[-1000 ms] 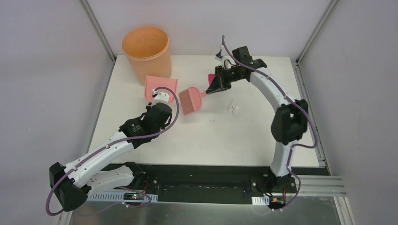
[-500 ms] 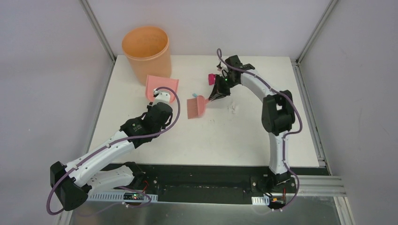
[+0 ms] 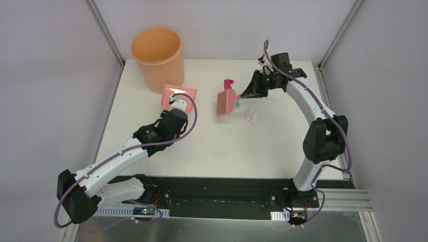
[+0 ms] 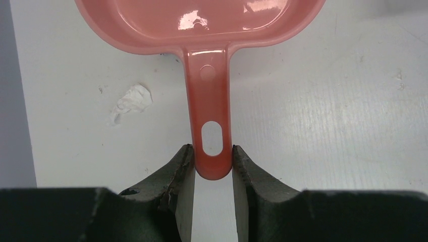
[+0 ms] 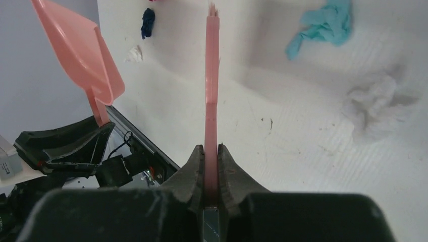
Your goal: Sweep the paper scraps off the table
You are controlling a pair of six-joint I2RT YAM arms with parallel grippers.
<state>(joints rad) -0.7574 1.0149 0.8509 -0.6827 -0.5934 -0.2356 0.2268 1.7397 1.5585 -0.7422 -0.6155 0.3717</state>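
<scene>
My left gripper (image 4: 212, 162) is shut on the handle of the salmon dustpan (image 4: 202, 30), which is held tilted above the white table (image 3: 272, 146); in the top view the dustpan (image 3: 180, 92) is beside the bucket. My right gripper (image 5: 211, 150) is shut on the handle of the salmon brush (image 5: 212, 85), held edge-on; in the top view the brush (image 3: 226, 102) is at mid-table. A magenta scrap (image 3: 228, 82) lies behind the brush. A light blue scrap (image 5: 323, 24) lies right of it, also seen from above (image 3: 237, 104). A black scrap (image 5: 148, 22) lies near the dustpan (image 5: 81, 50).
An orange bucket (image 3: 157, 55) stands at the table's back left corner. A white paper wad (image 3: 250, 117) lies right of the brush, also in the right wrist view (image 5: 373, 101). A small white scrap (image 4: 130, 101) lies left of the dustpan handle. Metal frame posts stand at the back corners.
My right arm swung the brush right and toward the back, turning it more edge-on. My left arm shifted the dustpan slightly right. Both grips are unchanged.
</scene>
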